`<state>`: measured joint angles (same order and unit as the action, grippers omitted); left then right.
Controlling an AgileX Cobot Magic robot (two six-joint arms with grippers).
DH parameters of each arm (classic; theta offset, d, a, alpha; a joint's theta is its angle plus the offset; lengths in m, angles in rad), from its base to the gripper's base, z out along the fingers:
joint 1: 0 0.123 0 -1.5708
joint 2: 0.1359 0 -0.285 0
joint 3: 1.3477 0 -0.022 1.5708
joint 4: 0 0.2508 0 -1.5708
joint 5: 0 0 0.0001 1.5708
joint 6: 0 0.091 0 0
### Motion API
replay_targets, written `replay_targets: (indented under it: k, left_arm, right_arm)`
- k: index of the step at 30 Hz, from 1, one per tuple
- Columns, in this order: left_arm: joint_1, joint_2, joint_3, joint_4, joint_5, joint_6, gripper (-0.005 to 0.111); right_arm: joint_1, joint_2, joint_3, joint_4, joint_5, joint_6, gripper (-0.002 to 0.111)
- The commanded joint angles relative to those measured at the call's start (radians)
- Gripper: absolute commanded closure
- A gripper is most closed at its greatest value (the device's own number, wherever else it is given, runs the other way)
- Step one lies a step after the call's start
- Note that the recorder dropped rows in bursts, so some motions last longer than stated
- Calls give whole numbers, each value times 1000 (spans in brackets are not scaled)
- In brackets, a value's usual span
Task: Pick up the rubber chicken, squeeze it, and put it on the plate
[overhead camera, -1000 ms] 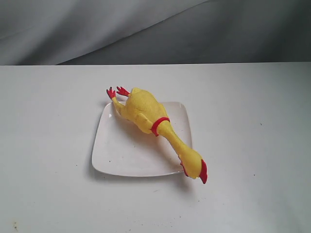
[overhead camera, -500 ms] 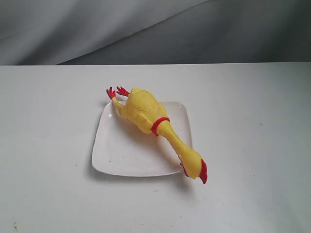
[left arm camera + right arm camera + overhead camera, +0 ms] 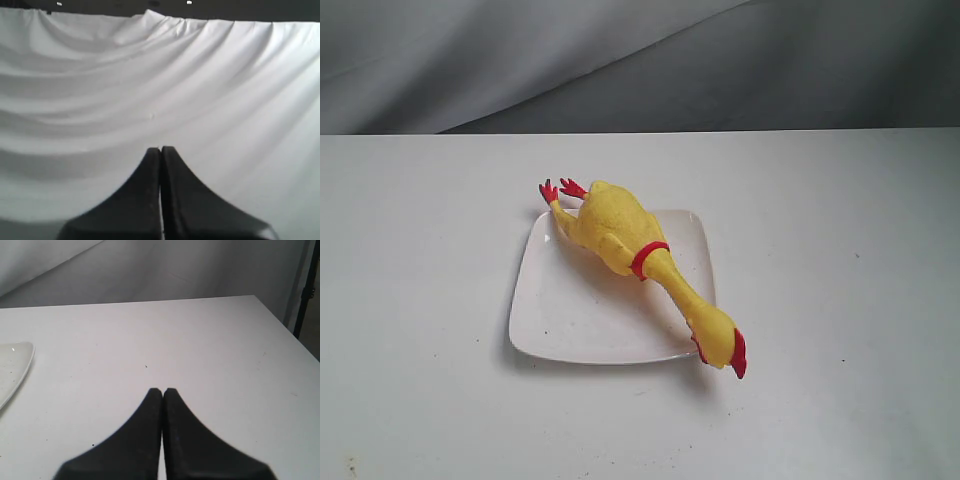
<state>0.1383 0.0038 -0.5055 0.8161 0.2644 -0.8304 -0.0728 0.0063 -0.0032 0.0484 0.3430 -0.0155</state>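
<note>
The yellow rubber chicken [image 3: 620, 232] lies diagonally across the white square plate [image 3: 570, 320] in the exterior view. Its red feet stick out past the plate's far left corner and its red-combed head hangs over the near right rim. Neither arm shows in that view. My left gripper [image 3: 160, 149] is shut on nothing and faces a draped white cloth. My right gripper [image 3: 163, 390] is also shut on nothing, held over bare table, with one corner of the plate [image 3: 12, 367] at the edge of its view.
A white table [image 3: 840, 260] carries the plate near its middle. A grey and white cloth backdrop [image 3: 620, 60] hangs behind the far edge. In the right wrist view the table edge [image 3: 280, 320] and a dark stand [image 3: 306, 295] show.
</note>
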Motion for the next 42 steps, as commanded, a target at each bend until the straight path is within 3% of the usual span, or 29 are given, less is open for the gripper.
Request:
replay_targets:
  k: [1, 8, 18, 21, 27, 30, 42]
  left_arm:
    - [3, -4, 102, -67, 24, -8, 106]
    - [3, -4, 242, -258, 20, -8, 106]
    - [3, -4, 332, -254, -21, 17, 106]
    - [3, -4, 371, -332, -70, 139, 106]
    - [3, -4, 401, -660, -85, 555, 107]
    - [3, -4, 401, -760, -85, 678, 107]
    - [3, -4, 496, -816, -118, 734, 107]
  right_arm:
    - [-9, -6, 3, -7, -2, 0, 108]
    - [-9, -6, 3, -7, -2, 0, 108]
    - [-9, -6, 3, -7, -2, 3, 108]
    - [-9, -6, 3, -7, -2, 3, 108]
    - [-9, -6, 3, -7, -2, 0, 108]
    - [-9, -6, 3, -7, -2, 0, 108]
    - [-9, -6, 3, -7, -2, 2, 108]
